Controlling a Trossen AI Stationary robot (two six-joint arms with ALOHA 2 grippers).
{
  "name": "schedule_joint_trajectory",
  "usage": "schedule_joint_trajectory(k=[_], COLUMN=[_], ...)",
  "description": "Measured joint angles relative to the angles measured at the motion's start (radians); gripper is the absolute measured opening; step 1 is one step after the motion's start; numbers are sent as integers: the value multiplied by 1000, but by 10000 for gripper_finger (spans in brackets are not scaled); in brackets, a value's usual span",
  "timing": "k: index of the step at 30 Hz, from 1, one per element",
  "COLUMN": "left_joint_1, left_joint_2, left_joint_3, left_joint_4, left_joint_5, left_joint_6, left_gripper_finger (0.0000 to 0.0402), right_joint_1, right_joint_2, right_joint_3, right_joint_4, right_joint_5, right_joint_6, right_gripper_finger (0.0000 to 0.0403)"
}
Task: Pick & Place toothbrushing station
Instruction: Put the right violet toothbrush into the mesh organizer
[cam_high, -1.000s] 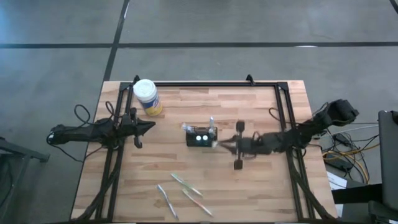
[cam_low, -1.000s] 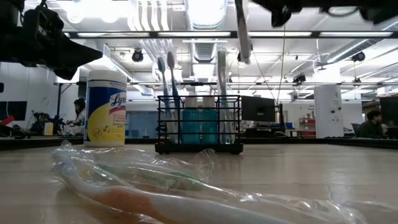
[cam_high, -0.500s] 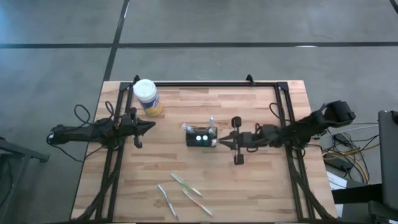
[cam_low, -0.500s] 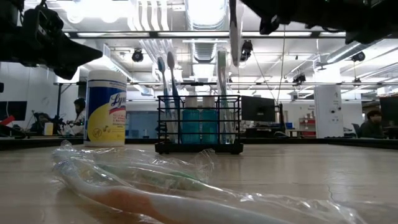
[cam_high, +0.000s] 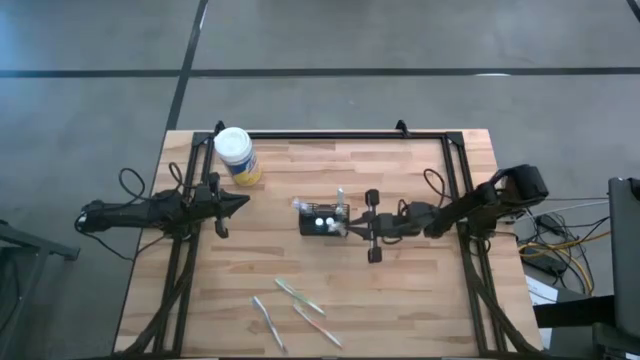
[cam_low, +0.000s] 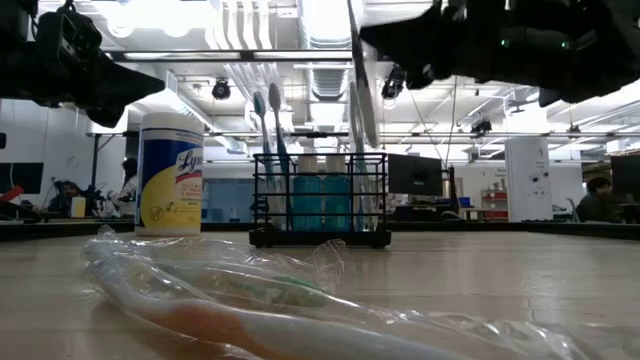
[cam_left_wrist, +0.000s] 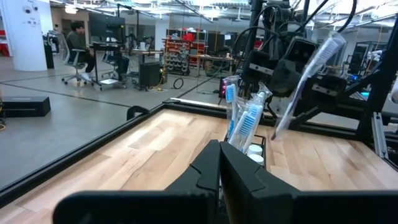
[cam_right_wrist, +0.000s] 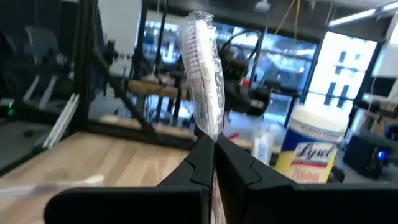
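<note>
Your right pincer is cropped by the low view's upper edge, so you can't see where its fingers meet the wrapped toothbrush there. In the right wrist view the brush's handle disappears behind the shut fingers, and its bristles blur under the plastic wrap. From above, the caddy is too small for you to count its brushes or tell compartments. You also can't separate the wrapped toothbrushes on the counter by colour in the high view. The left pincer is partly cut off at the low view's left edge.
</note>
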Motion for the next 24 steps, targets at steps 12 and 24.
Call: schedule_joint_trajectory(k=[12,24], left_joint_1=[0,0], left_joint_2=[47,271], left_joint_3=[117,290], left_joint_4=[3,-8], left_joint_5=[115,114], left_joint_6=[47,78], left_gripper_finger=[12,12], right_joint_1=[-14,-14], right_joint_2=[15,-79], right_joint_3=[22,24], right_joint_4=[117,-96], right_joint_5=[-5,1], right_joint_6=[-8,-26], right_gripper_finger=[8,8])
